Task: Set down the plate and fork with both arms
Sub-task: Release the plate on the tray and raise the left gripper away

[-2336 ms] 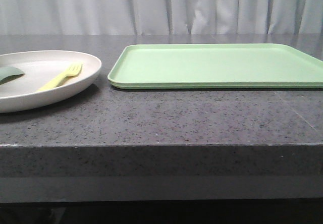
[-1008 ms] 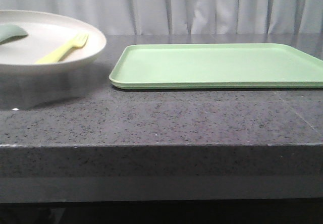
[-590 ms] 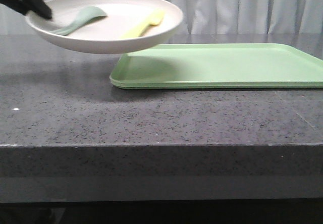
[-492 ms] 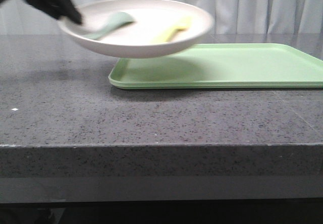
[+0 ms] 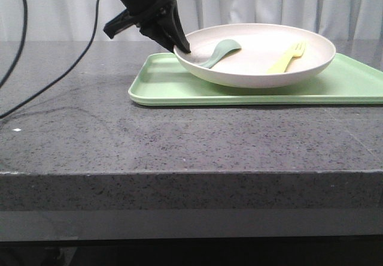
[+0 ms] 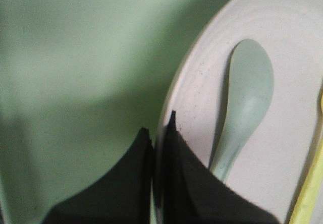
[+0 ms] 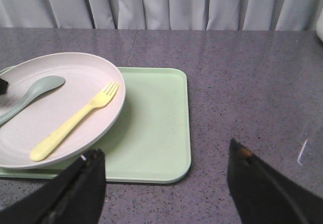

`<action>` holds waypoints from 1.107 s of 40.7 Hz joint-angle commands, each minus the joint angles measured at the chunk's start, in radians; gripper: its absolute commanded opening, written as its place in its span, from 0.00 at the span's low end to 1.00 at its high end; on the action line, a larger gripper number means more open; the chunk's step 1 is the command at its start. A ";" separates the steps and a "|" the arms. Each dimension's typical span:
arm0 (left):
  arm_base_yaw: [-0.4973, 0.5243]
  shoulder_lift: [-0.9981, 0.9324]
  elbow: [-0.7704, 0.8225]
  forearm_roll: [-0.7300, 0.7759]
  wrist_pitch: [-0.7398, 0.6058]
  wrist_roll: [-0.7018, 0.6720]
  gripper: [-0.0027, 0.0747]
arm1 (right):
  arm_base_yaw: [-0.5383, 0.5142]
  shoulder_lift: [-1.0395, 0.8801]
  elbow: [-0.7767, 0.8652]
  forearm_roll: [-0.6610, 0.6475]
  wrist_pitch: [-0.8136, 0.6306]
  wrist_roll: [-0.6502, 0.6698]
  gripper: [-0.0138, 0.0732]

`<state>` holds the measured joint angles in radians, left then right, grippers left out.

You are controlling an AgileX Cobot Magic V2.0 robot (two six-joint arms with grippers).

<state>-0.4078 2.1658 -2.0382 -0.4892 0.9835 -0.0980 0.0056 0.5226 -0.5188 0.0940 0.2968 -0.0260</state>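
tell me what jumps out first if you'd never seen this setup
The left gripper, black, pinches the near-left rim of the cream plate, held over the light-green tray. In the plate lie a pale-yellow fork and a grey-green spoon. The right gripper hangs open over the grey table.

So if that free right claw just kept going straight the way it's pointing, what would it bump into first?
Probably the green tray: the open right gripper points at its near right corner. The plate with the fork lies off to one side. Depth is unclear.
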 commanded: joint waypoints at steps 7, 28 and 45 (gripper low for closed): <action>-0.007 -0.025 -0.055 -0.044 -0.041 -0.068 0.01 | -0.004 0.007 -0.036 0.002 -0.074 -0.006 0.77; -0.007 -0.040 -0.055 -0.044 -0.030 -0.055 0.47 | -0.004 0.007 -0.036 0.002 -0.074 -0.006 0.77; 0.012 -0.158 -0.123 0.046 0.045 0.079 0.19 | -0.004 0.007 -0.035 0.002 -0.068 -0.006 0.77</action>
<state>-0.4022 2.0820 -2.1107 -0.4558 1.0127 -0.0331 0.0056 0.5226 -0.5188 0.0940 0.3005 -0.0260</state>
